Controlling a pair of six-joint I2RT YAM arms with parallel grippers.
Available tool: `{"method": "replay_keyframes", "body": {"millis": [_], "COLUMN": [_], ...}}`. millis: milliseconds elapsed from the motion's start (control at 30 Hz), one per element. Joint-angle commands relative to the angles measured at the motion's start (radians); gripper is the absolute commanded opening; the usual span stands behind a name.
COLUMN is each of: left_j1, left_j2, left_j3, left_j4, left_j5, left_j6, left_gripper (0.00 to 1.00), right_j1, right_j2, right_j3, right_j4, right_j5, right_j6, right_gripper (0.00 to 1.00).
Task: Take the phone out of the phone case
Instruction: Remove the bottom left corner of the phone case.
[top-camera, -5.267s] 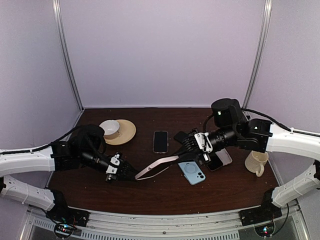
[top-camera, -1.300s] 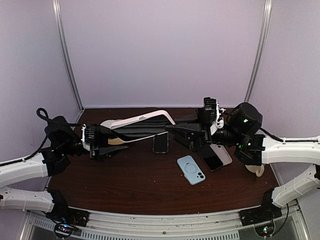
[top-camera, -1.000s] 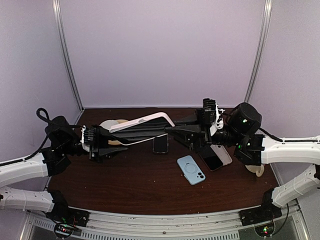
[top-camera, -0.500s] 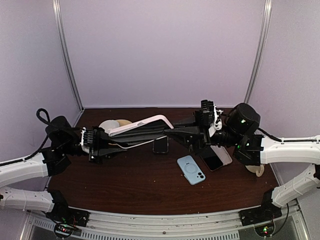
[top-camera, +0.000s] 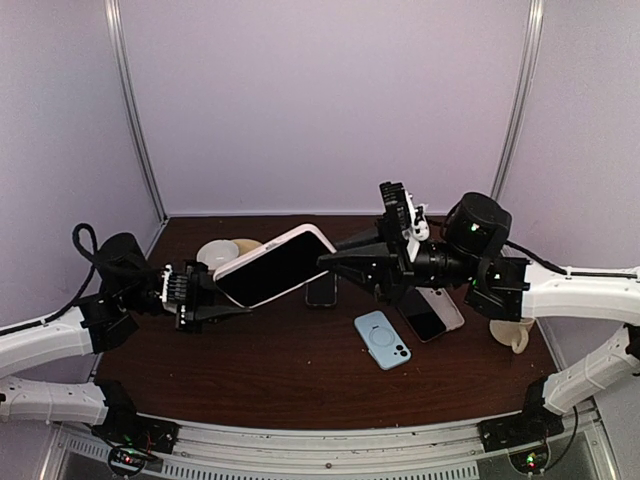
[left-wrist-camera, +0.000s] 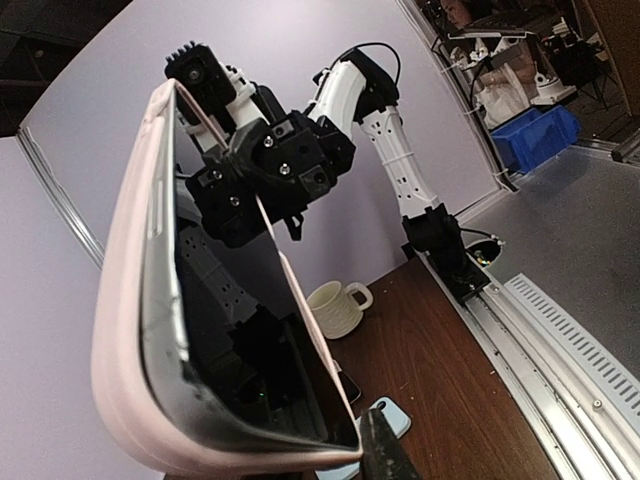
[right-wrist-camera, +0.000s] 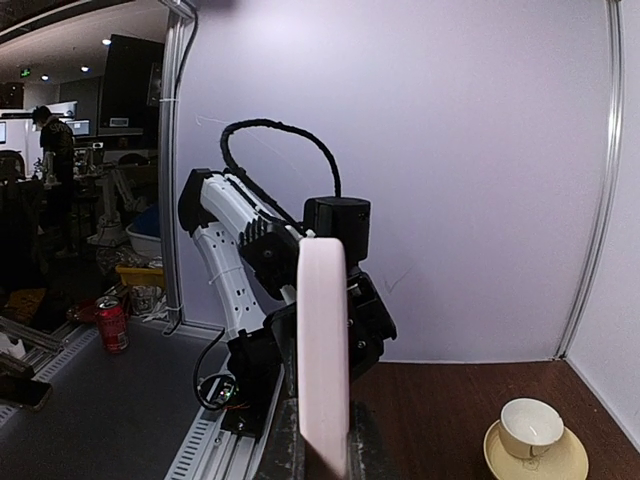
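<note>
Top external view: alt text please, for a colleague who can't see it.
A pink-cased phone is held above the table, screen towards the camera, with the left gripper at one end and the right gripper at the other. Below lie a blue case, a dark phone and a cup on a saucer.

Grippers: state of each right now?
Left gripper: closed, holding one end of the phone in its case.
Right gripper: closed, pinching the other end of the case.
</note>
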Motion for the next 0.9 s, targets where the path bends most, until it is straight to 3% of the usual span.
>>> {"method": "replay_keyframes", "body": {"millis": [0,867], "left_j1": [0.002,0.002], "left_j2": [-0.031,-0.052], "left_j3": [-0.006,-0.013], "left_j4": [0.004,-0.024], "left_j5": [0.052,0.069], "left_j6": [0.056,0.107], "left_gripper": [0.2,0.18], "right_j1": [-0.028,-0.065], "right_j2": [0.0,0.022], "right_j3": [0.071,0.087], "right_j4": [-0.058,-0.173], "right_j5": [0.045,0.012], "right_j6": [0.106,0.35], "right_gripper": [0.0,0.0]}}
